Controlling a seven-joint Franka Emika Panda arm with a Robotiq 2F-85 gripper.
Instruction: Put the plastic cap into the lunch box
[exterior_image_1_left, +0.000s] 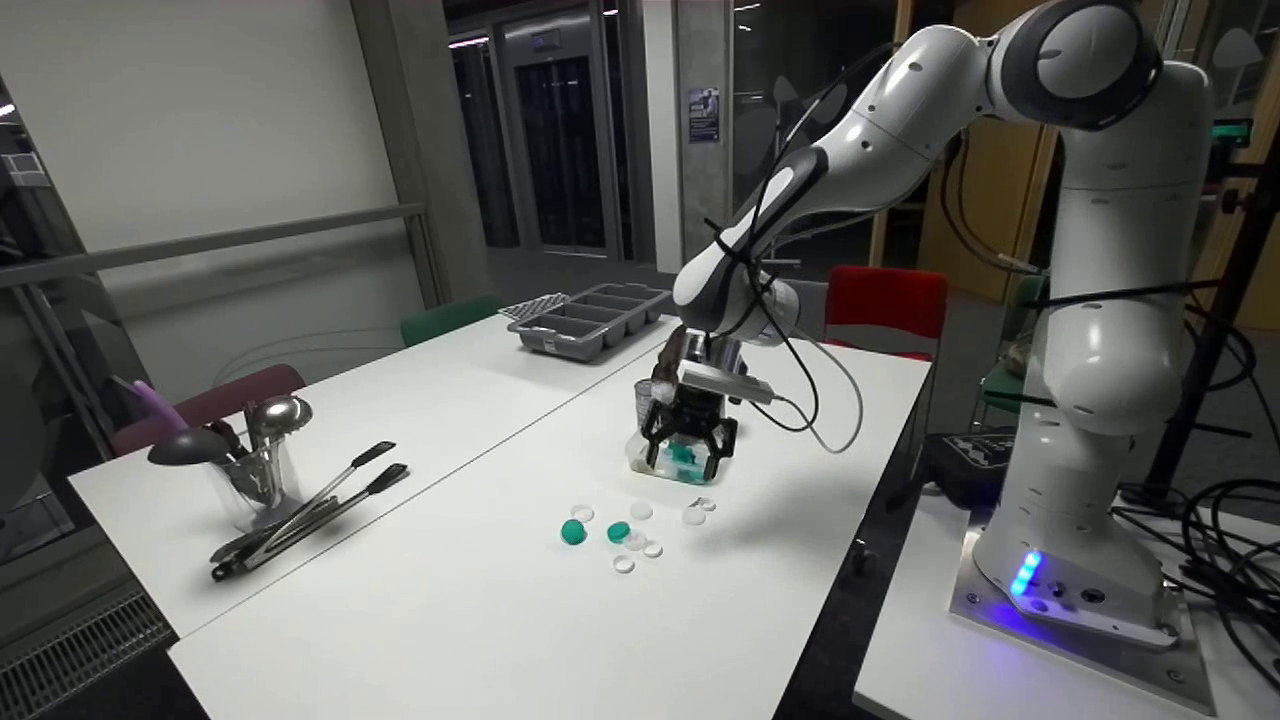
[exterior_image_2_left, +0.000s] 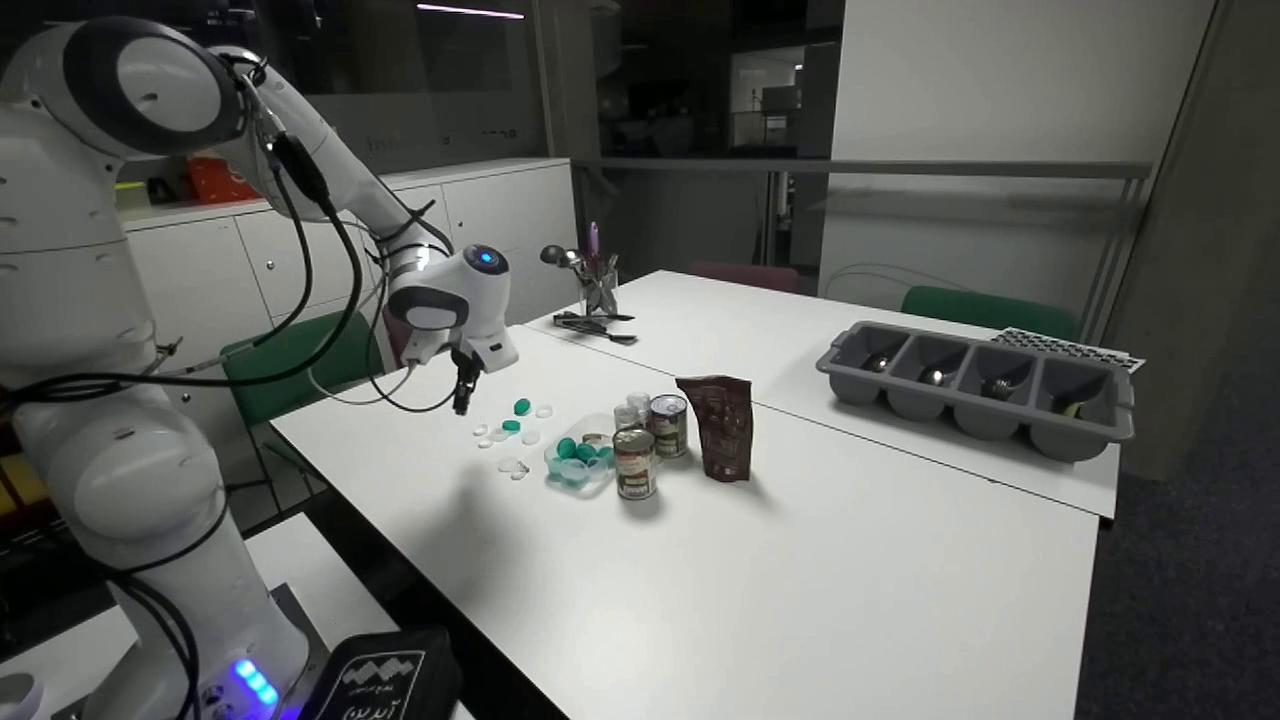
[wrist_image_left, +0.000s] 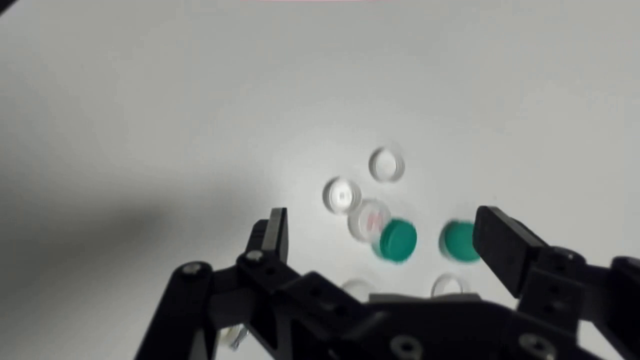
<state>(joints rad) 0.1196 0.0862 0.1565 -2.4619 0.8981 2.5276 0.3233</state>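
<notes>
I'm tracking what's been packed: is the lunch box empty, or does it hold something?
Not empty: in an exterior view, some round green pieces sit inside the clear lunch box.

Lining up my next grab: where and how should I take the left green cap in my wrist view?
I'd take the green cap from above, across its round rim, as it's short. A clear cap crowds its upper left in that view, so closing from lower left and upper right looks freest.

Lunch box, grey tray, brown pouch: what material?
Lunch box: probably clear, fairly glossy plastic; see-through walls.
Grey tray: likely moulded plastic, mostly matte; uniform colour, rounded compartments.
Brown pouch: perhaps plastic film or coated paper, slight sheen, uneven top edge; can't tell which.
</notes>
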